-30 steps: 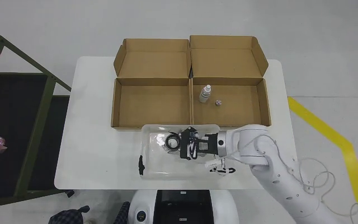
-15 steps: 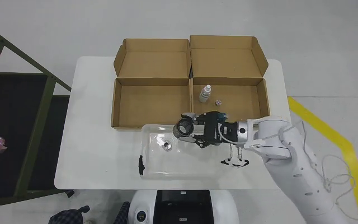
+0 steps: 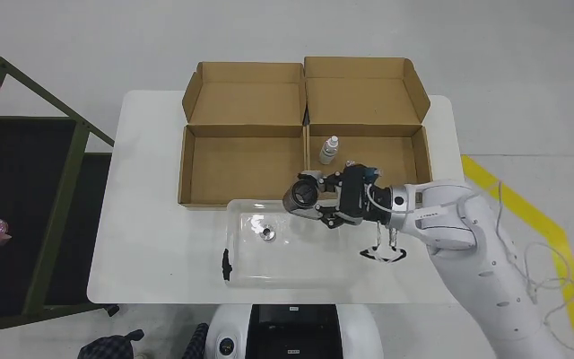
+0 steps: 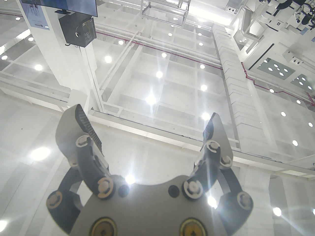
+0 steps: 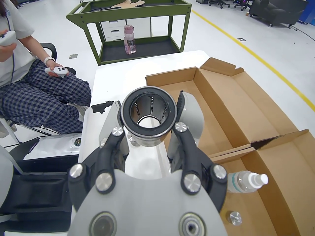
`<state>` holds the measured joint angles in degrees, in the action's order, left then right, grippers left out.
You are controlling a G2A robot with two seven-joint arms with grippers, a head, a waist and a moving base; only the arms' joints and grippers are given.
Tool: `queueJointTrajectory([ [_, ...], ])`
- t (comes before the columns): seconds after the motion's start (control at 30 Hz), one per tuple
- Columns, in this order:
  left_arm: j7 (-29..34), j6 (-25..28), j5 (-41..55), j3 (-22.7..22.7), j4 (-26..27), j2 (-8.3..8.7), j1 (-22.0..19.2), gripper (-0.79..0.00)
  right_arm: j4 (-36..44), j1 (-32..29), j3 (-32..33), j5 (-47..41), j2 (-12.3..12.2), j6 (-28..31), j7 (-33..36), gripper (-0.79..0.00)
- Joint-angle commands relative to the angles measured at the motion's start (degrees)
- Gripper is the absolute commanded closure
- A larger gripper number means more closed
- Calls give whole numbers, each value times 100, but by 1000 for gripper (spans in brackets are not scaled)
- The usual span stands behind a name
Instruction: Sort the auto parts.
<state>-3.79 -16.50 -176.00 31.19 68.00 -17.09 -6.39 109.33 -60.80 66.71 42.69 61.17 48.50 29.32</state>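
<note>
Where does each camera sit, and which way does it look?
Top view: above the arms, looking down at the table; right arm, right pincer.
Left wrist view: left wrist, facing the ceiling; open left pincer.
Right wrist view: right wrist, facing across the boxes; right pincer gripping the bearing.
Shared by top and right wrist: bearing, spray bottle.

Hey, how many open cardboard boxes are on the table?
2, side by side: a bare box, and a second box holding a spray bottle and a small metal part.
</note>
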Motion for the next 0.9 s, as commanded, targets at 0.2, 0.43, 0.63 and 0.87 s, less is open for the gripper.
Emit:
queueJointTrajectory([
  [0.2,0,0,0,0,0,0,0,-785,-91,85,-70,-93,-7,-40,-26,0],
  [0.43,0,0,0,0,0,0,0,-785,-107,274,-398,413,59,-547,-79,0],
  [0.63,0,0,0,0,0,0,0,-785,-467,581,-827,750,170,-1017,-164,0],
  [0.87,0,0,0,0,0,0,0,-785,-1055,1012,-1291,965,321,-1369,-232,0],
])
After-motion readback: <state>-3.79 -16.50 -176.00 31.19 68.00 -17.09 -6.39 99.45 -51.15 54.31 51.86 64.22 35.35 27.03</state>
